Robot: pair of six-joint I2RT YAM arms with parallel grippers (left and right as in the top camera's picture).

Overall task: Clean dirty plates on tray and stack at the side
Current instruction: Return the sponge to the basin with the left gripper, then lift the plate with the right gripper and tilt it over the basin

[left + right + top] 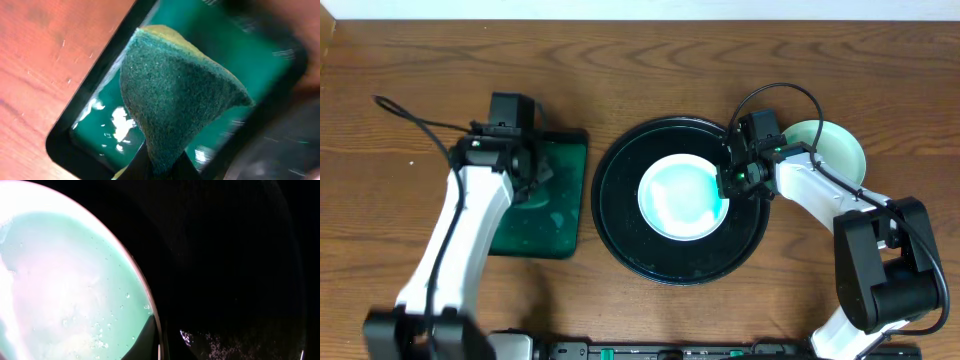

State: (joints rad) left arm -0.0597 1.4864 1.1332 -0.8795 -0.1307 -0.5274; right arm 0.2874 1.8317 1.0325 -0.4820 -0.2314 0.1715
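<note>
Two plates are counted. One teal-tinted plate (680, 200) lies flat at the middle of the single black tray (620, 215), at the centre of the overhead frame; droplets and a wet film are seen on it in the right wrist view. The second plate (835, 150), pale green, is set on the table (620, 70) to the right of the tray, partly covered by the right arm. The right gripper (728, 183) is placed at the tinted plate's right rim; its fingers are closed on it. At the left, the left gripper (535, 172) is held over one green rectangular tray (555, 225), its fingers clenched on one green pad (175, 95).
</note>
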